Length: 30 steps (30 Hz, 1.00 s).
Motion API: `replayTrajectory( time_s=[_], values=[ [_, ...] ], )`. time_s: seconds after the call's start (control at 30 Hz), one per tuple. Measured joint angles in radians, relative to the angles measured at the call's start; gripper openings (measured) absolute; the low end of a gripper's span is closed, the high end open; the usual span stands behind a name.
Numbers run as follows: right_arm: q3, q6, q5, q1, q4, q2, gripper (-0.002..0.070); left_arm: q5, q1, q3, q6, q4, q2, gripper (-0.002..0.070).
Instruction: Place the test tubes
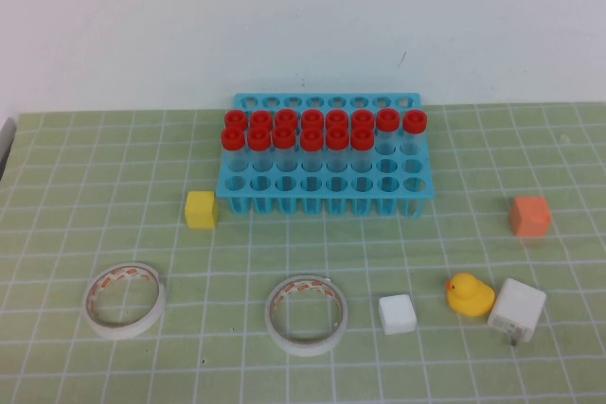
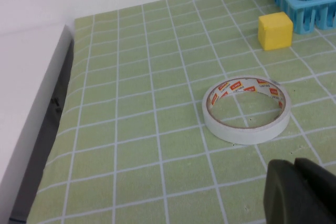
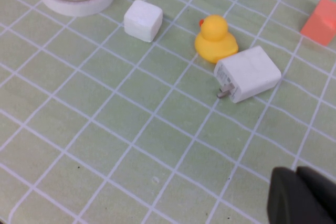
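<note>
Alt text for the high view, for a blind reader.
A blue rack holds fourteen red-capped test tubes on a green mat; two tape rolls, three cubes, a rubber duck and a charger lie nearer. The shut left gripper and right gripper are outside it.

**Two Pairs of Matte Black Fingers**

The left gripper (image 2: 295, 184), at the lower right of its own wrist view, shows plain matte-black fingers with rounded tips. The right gripper (image 3: 298, 195), at the lower right of its own wrist view, looks identical: dark, smooth, blocky.

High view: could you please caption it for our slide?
Blue rack of red-capped tubes on green mat; left end effector and right end effector, shut, hover off-frame nearer the robot.
</note>
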Motion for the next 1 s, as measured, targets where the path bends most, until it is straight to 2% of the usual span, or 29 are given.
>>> replayTrajectory(
  time_s=[0.77,0.87,1.0],
  values=[
    [0.001,0.0,0.0,-0.002,0.0,-0.041,0.0001,0.0,0.0,0.0,-0.004,0.001,0.0,-0.0001],
    [0.004,-0.002,-0.01,-0.068,0.004,-0.092,0.0001,0.0,0.0,0.0,-0.004,0.001,0.0,-0.0001],
    [0.009,0.0,-0.031,-0.299,0.006,-0.176,0.0001,0.0,0.0,0.0,-0.004,0.001,0.0,-0.0001]
  ],
)
